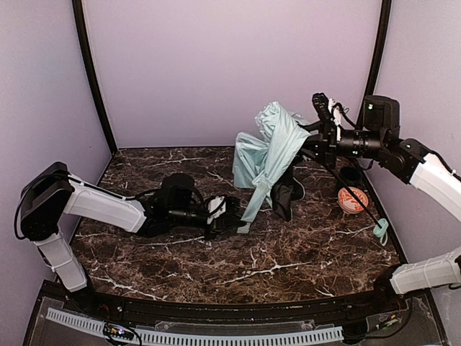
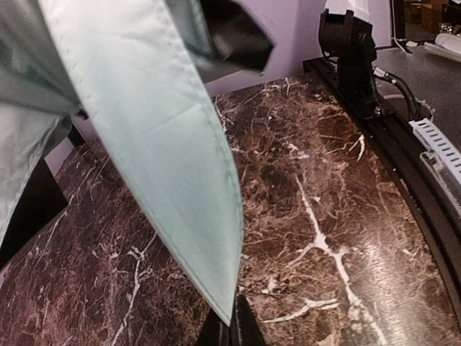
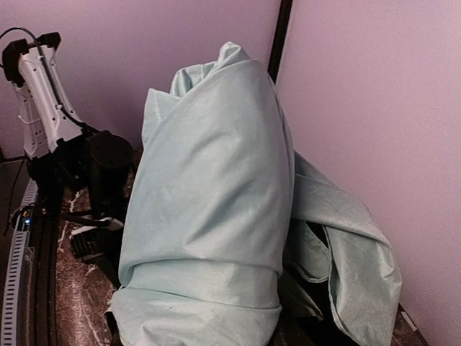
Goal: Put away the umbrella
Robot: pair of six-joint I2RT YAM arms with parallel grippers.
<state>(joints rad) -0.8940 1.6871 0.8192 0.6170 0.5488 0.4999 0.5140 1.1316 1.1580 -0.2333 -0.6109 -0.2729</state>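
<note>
The umbrella (image 1: 270, 148) hangs half-collapsed above the table's back middle, pale mint fabric draped down and black lining (image 1: 284, 194) below. Its thin black shaft (image 1: 330, 170) slants down right to the mint handle with strap (image 1: 381, 231). My right gripper (image 1: 310, 144) holds the umbrella up at the canopy. In the right wrist view the fabric (image 3: 209, 202) covers its fingers. My left gripper (image 1: 238, 220) is low on the table, shut on the pointed tip of one fabric panel (image 2: 144, 108). Its black fingers (image 2: 248, 328) pinch that tip.
A small orange-and-white patterned round object (image 1: 353, 200) lies at the right, under the shaft, with a dark round thing (image 1: 351, 175) behind it. Purple walls close three sides. The right arm's base (image 2: 349, 43) and a cable rail (image 2: 432, 144) line the near edge.
</note>
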